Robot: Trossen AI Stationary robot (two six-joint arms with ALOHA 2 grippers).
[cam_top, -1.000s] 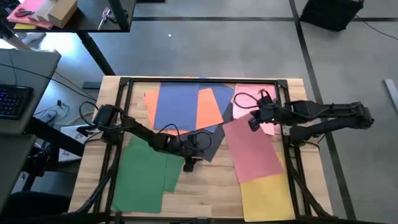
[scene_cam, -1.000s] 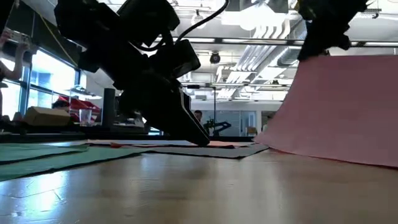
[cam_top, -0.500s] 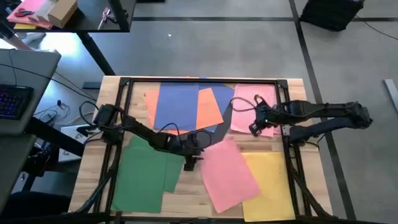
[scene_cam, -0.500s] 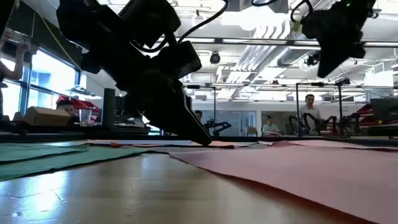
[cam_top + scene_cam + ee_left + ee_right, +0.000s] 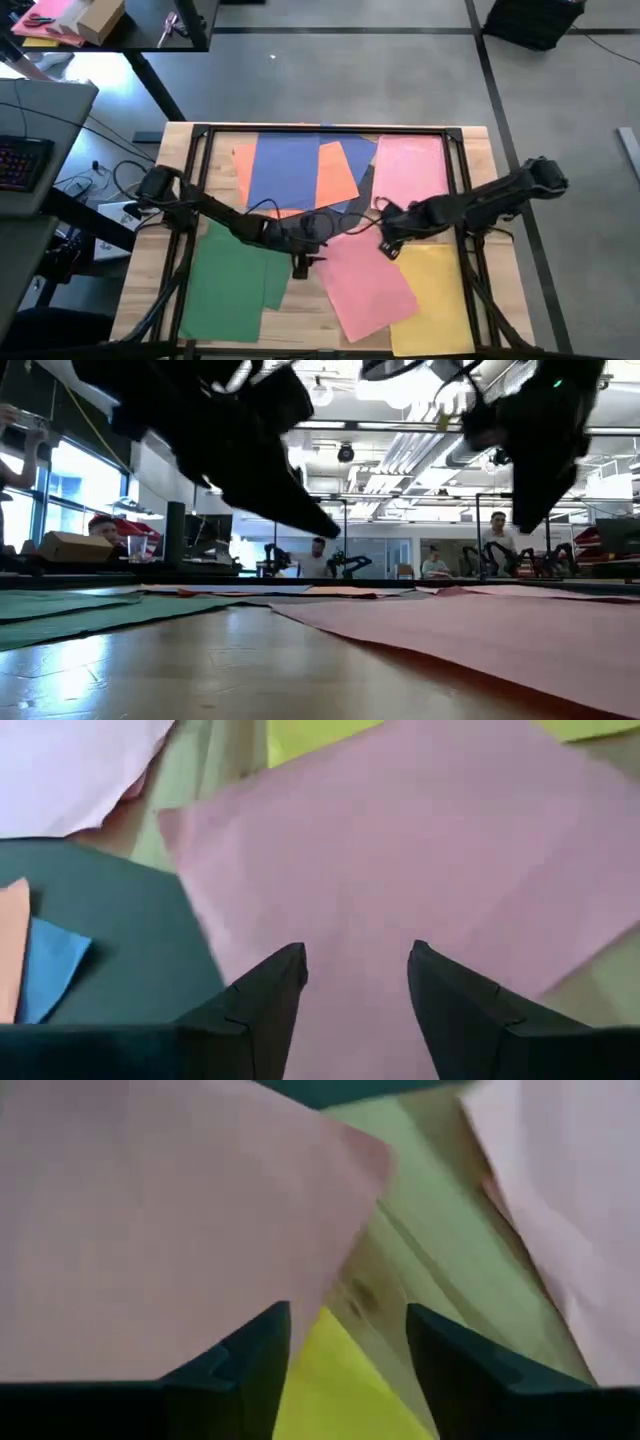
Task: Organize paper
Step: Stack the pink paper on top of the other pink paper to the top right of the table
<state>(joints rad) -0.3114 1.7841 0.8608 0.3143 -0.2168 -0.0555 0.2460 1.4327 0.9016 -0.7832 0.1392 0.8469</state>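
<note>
No readable writing or labels anywhere. The loose pink sheet point(image 5: 368, 275) lies flat mid-worktop point(image 5: 140, 300), overlapping the yellow sheet point(image 5: 435, 300). Left gripper point(image 5: 355, 975) hovers over its corner with fingers spread and empty; right gripper point(image 5: 345, 1340) at its other edge, fingers spread too.

Wooden table point(image 5: 150, 200) carries scattered coloured sheets. Green sheets point(image 5: 230, 285) near left; blue sheet point(image 5: 285, 165) and orange sheet point(image 5: 335, 175) far centre; pink sheet point(image 5: 415, 170) far right; yellow sheet point(image 5: 435, 300) near right; second pink sheet point(image 5: 365, 280) skewed at near centre. Left gripper point(image 5: 302, 265) and right gripper point(image 5: 388, 245) at that sheet's edges
</note>
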